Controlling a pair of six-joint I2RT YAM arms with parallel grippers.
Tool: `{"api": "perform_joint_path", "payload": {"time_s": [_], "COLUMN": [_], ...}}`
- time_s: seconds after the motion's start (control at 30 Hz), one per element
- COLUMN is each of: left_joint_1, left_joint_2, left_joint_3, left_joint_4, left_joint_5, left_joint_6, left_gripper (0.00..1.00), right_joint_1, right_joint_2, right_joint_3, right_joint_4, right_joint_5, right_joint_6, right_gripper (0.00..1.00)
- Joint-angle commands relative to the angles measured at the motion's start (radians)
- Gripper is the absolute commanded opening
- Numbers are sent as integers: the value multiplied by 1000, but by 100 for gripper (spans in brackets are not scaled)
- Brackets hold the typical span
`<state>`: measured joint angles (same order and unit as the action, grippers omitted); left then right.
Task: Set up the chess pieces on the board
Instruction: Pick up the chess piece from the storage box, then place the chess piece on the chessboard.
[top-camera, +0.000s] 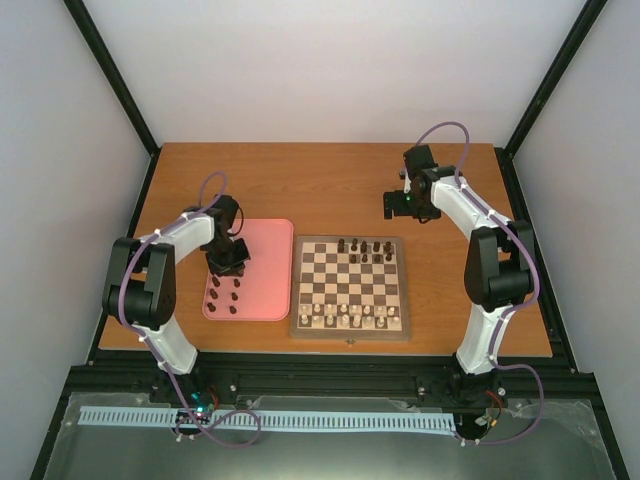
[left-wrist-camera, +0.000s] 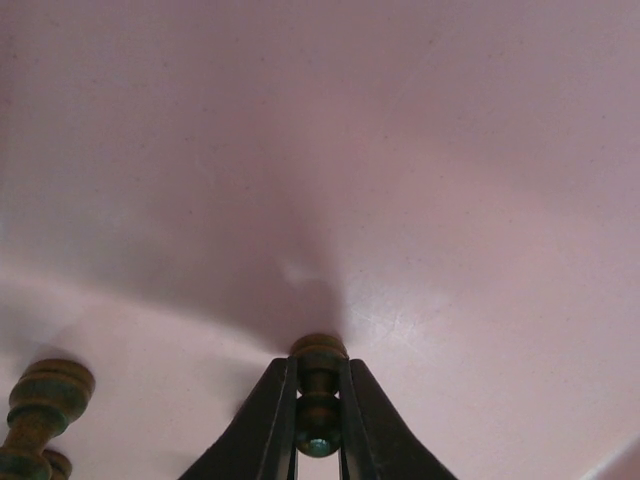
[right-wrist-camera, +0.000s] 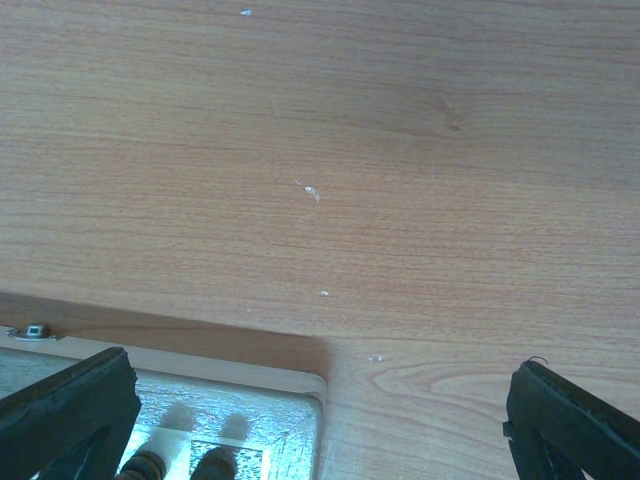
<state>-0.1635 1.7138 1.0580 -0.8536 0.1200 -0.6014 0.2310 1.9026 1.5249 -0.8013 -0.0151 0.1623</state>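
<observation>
Wooden bench (top-camera: 330, 180): the board (top-camera: 350, 333) has its far ranks partly filled; several dark pieces (top-camera: 226, 297) sit on the tray (top-camera: 268, 270). Left end effector (left-wrist-camera: 318, 385) pinches one; right end effector (right-wrist-camera: 320, 400) gapes.

Top camera overlooks the whole table (top-camera: 330, 190); wrist cameras hover close (left over tray (top-camera: 268, 265)).

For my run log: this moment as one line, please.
left gripper: shut on dark brown chess piece at pink rounded tray | right gripper: open above wooden table | checkered wooden chessboard: incomplete
</observation>
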Motion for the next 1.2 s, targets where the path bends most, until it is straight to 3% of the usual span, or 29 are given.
{"api": "perform_joint_path", "payload": {"time_s": [0.0,0.23,0.43,0.8,1.17], "left_joint_1": [10,-18,-178,-497,-598], "left_joint_2": [-16,-94,-53,218,429], "left_joint_3": [41,129,293,619,887], "left_joint_4": [-15,-93,-165,-239,-305], "left_joint_5": [14,64,54,-40,-39], "left_joint_6": [14,10,-3,73,128], "left_gripper": [3,1,2,2,2], "right_joint_1": [5,5,6,6,-7], "right_joint_2": [18,21,31,47,55], "right_joint_3": [9,12,21,38,51], "right_joint_4": [-10,-6,-4,-8,-9], "right_joint_5": [8,2,-9,-18,-19], "right_joint_6": [-7,-6,0,-1,-5], "right_gripper": [100,100,100,100,100]}}
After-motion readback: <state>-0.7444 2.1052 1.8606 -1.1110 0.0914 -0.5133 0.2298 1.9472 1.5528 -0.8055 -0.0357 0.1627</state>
